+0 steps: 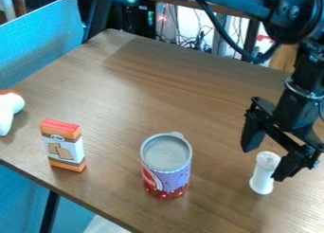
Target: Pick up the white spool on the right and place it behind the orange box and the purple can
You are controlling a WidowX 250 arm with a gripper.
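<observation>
White plastic, by the look of it, a small upright shaker-like cylinder with a narrowed waist and a wider base (262, 180) stands on the brown wood-grain table (120, 104), toward the right of the camera view. The black two-finger gripper (263, 164) hangs over it, its fingers spread wide and released: one is up and to the left of the cylinder with a gap between them, while the other comes down right beside its right side; whether that one touches cannot be told. The black arm (282, 7) enters from the top right. Left of the cylinder, well apart from it, stands a round can with a grey lid and a purple and red side (166, 168). Farther left is an upright rectangular box, orange and white with a red top and a cracker picture (63, 146). At the left edge lies part of a rounded white object with an orange-brown patch (9, 109), near a blue panel (41, 42).
</observation>
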